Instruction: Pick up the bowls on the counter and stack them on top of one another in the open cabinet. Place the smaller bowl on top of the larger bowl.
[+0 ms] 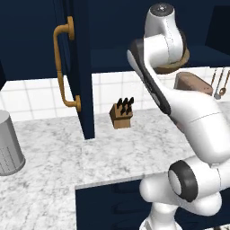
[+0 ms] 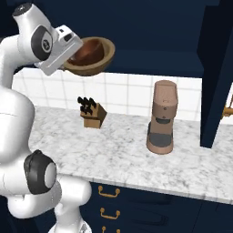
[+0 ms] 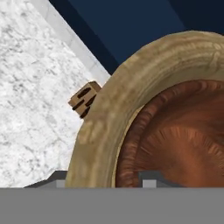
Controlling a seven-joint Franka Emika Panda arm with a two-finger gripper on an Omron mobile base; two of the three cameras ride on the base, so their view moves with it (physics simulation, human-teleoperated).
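Standing clear below: knife block (image 2: 92, 114), coffee machine (image 2: 162, 117), grey canister (image 1: 8, 143).

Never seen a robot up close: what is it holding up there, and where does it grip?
The gripper holds the larger bowl by its near rim, the smaller bowl nested inside.

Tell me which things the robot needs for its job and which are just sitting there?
Needed: larger bowl, smaller bowl nested inside it, cabinet, counter, gripper.

Just sitting: knife block, coffee machine, grey canister, hanging utensils.
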